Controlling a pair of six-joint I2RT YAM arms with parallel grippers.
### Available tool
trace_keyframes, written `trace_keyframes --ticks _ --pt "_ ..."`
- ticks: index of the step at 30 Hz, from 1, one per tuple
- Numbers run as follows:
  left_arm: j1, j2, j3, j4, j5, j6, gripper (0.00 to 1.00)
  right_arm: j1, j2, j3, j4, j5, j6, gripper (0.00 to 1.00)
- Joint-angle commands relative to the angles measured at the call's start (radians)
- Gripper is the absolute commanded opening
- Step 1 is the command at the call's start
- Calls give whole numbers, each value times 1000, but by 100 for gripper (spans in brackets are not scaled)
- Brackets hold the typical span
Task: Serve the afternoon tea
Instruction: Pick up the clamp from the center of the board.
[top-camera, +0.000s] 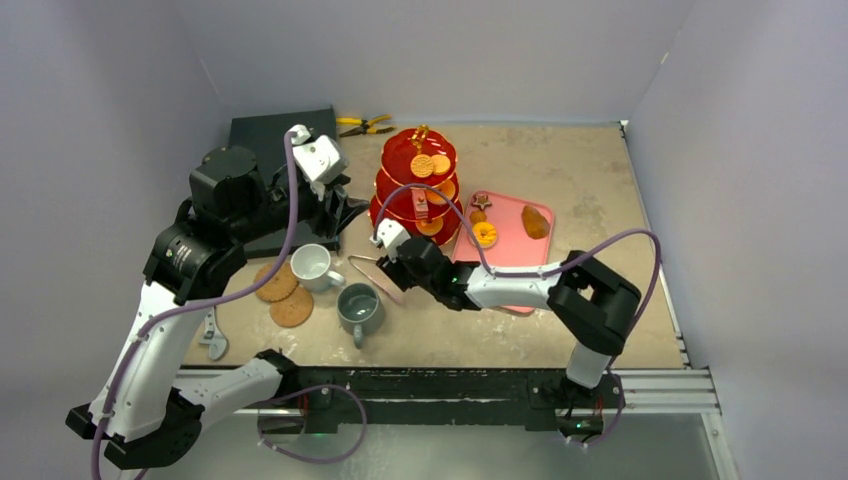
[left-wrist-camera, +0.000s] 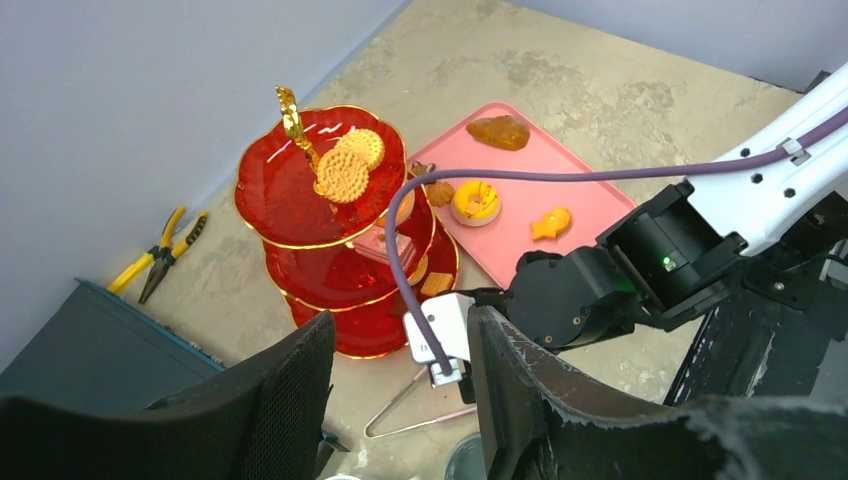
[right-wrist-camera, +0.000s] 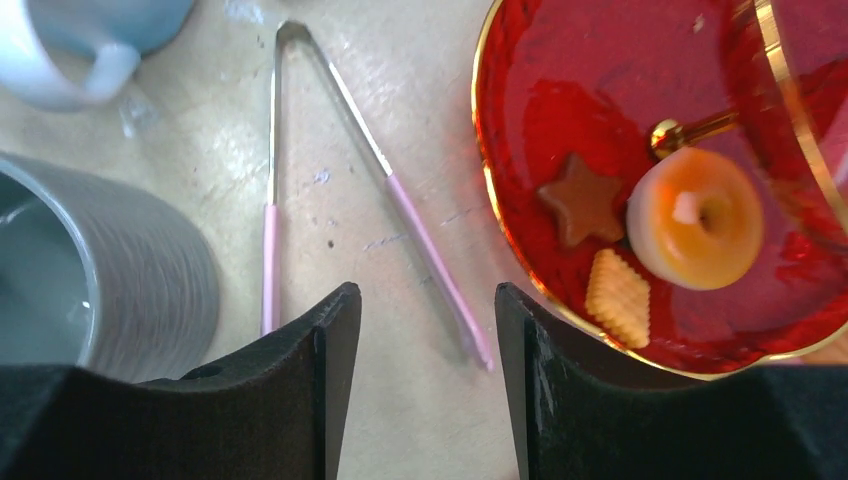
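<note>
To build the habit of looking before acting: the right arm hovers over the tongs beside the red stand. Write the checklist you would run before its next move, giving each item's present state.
1. right gripper open and empty: ok.
2. tongs lying free on the table below it: ok.
3. grey mug clear of the tongs: ok, though close.
4. left gripper out of the way: ok; open, empty, raised beside the stand.
5. mugs on coasters: not ok; white mug and grey mug stand on bare table.
6. tray emptied onto the stand: not ok; pastries lie on it.
</note>
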Motion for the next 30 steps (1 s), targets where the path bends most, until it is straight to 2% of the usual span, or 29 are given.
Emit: trace_keyframes --ticks 1,13,17,19,26,27,30 --pt "0 -10 22 11 13 14 51 -14 0 14 64 37 -36 56" --pt "0 -17 13 11 9 22 51 -31 99 11 89 -8 -15 55" --pt "0 -19 8 13 12 21 51 -31 95 -13 89 -16 6 51" --pt "1 -19 8 13 13 21 51 -31 81 -35 93 -11 22 45" --pt "0 -15 -4 17 26 23 51 -27 -26 -145 77 9 109 4" --pt "1 -14 -8 20 29 21 51 -26 -49 -158 69 18 121 0" --pt "0 -9 -22 33 44 17 51 -19 -130 -191 40 34 141 0"
